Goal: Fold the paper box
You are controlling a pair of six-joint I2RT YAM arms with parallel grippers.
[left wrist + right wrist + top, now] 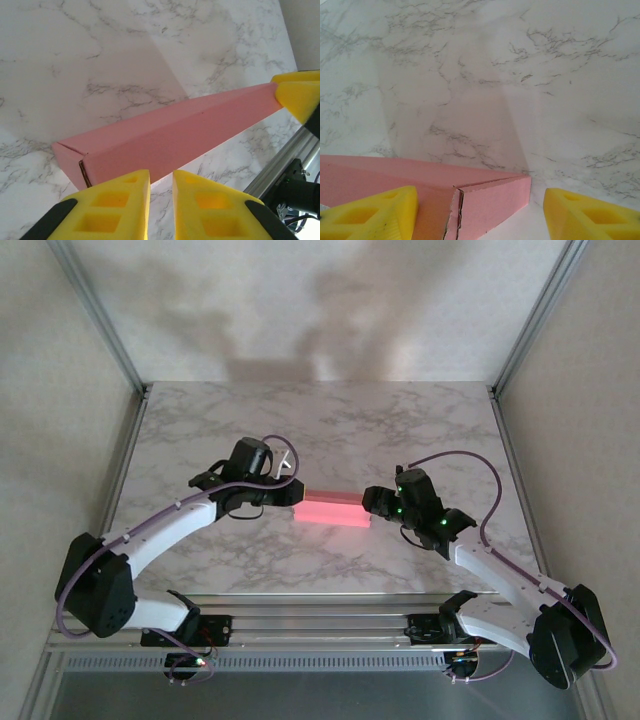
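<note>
The paper box (330, 510) lies at the middle of the marble table as a long, low pink shape, pink side out. My left gripper (288, 490) is at its left end. In the left wrist view the yellow fingers (115, 200) stand a narrow gap apart just short of the box (175, 135), and bare table shows between them. My right gripper (372, 502) is at the box's right end. It is open wide, and its fingers (592, 215) straddle the torn-edged end flap of the box (490, 200). One right finger (297, 92) touches the far tip of the box.
An aluminium rail (320, 615) runs along the near table edge, between the arm bases. Upright frame posts (100, 320) and plain walls close in the back and both sides. The marble surface (330, 430) stretches behind the box.
</note>
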